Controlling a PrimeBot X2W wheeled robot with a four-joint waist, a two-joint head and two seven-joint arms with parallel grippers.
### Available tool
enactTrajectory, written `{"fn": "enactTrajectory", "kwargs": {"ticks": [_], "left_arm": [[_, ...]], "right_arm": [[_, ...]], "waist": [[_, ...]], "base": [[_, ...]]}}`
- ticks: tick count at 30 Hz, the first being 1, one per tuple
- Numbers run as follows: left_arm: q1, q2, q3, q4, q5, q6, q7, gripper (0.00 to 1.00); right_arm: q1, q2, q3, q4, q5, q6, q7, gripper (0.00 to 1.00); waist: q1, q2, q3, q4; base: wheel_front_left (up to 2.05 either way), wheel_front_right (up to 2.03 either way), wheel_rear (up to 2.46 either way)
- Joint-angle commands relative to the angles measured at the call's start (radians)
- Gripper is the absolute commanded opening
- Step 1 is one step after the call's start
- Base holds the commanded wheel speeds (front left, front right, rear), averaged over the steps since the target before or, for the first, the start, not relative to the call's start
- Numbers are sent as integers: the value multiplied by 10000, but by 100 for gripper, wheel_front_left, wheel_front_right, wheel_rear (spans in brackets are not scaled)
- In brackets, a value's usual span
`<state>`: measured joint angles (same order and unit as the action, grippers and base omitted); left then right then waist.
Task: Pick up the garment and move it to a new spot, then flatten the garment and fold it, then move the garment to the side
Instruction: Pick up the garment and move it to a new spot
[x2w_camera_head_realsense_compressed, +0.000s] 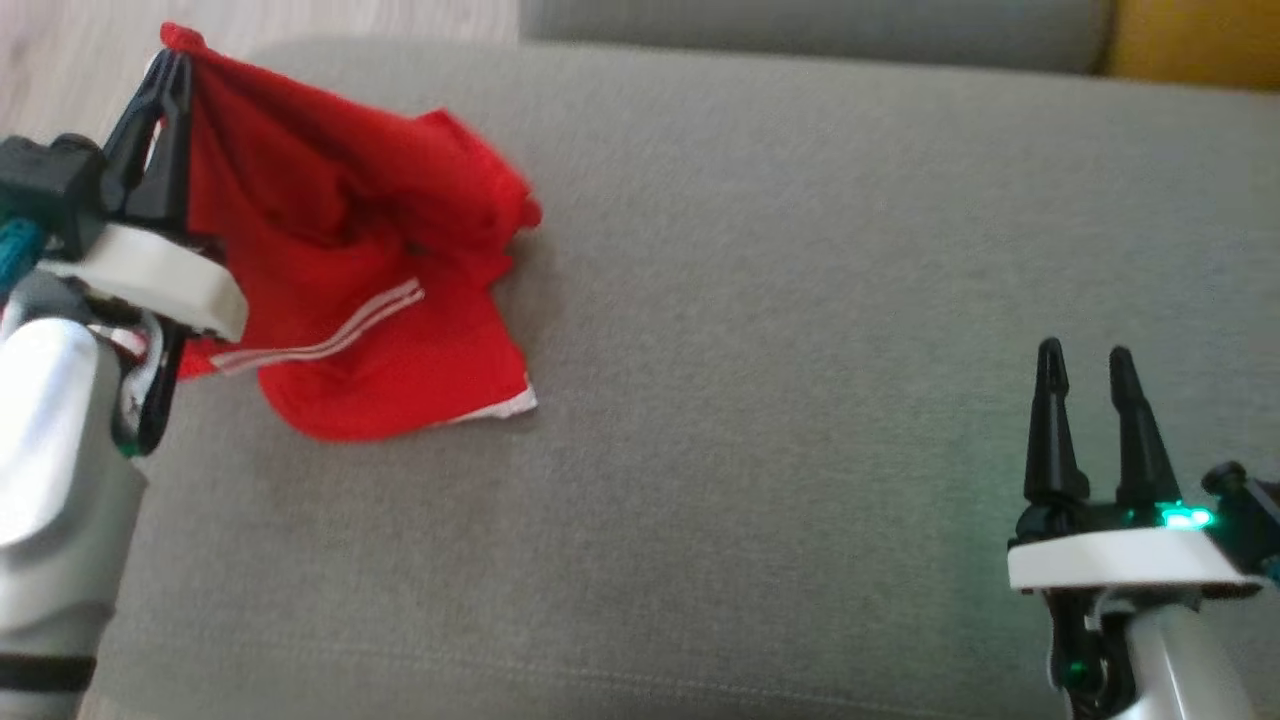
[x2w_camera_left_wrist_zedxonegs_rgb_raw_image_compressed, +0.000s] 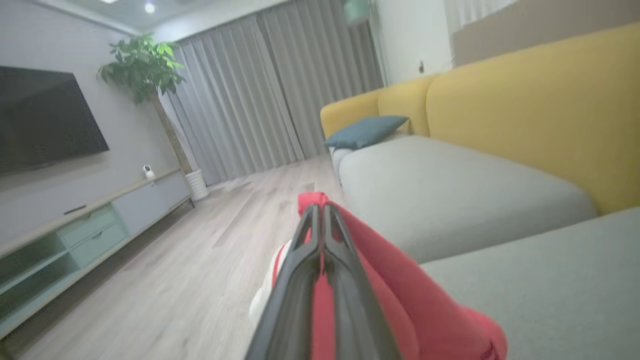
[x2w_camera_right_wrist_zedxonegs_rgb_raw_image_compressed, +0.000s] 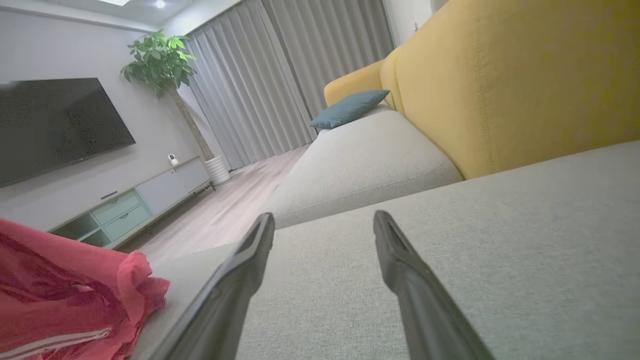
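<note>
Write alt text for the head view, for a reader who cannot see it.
The left gripper is shut on a corner of a crumpled red garment with white stripes, at the left of a grey sofa cushion. The right gripper stands open and empty at the lower right.

The garment (x2w_camera_head_realsense_compressed: 380, 270) is thin red cloth, soft and creased, with white trim. The seat (x2w_camera_head_realsense_compressed: 800, 350) is coarse grey woven fabric, matt. The fingers (x2w_camera_head_realsense_compressed: 1052, 440) are dark plastic with a dull sheen, and the floor (x2w_camera_left_wrist_zedxonegs_rgb_raw_image_compressed: 200, 260) is pale, smooth wood.
</note>
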<state>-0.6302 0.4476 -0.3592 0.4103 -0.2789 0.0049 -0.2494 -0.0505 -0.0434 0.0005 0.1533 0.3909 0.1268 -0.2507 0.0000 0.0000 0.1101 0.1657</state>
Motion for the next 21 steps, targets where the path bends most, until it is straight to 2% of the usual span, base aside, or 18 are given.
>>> {"fn": "enactTrajectory", "kwargs": {"ticks": [1,6,11,15,21], "left_arm": [[-478,560,561,-512,137,90,-122,0],[-211,453,752,-1966,109,374,-123,0],[-395,199,469,-2987,104,405,259,0],[-810,-281,68,-3427,75,367,609,0],[-2046,-1260,-682,-3426,174,168,838,0]], "right_arm": [[-145,-68,312,-301,75,39,-106,100],[-54,-68,527,-354,336,39,-108,100],[-160,-68,753,-443,468,39,-109,100],[-345,-68,826,-535,554,39,-109,100],[-842,-68,1237,-717,764,39,-110,100]], "waist": [[0,0,-497,-398],[0,0,-802,-840],[0,0,-740,-1417],[0,0,-613,-1974],[0,0,-253,-3164]], "base": [[0,0,0],[0,0,0],[0,0,0],[0,0,0],[0,0,0]]}}
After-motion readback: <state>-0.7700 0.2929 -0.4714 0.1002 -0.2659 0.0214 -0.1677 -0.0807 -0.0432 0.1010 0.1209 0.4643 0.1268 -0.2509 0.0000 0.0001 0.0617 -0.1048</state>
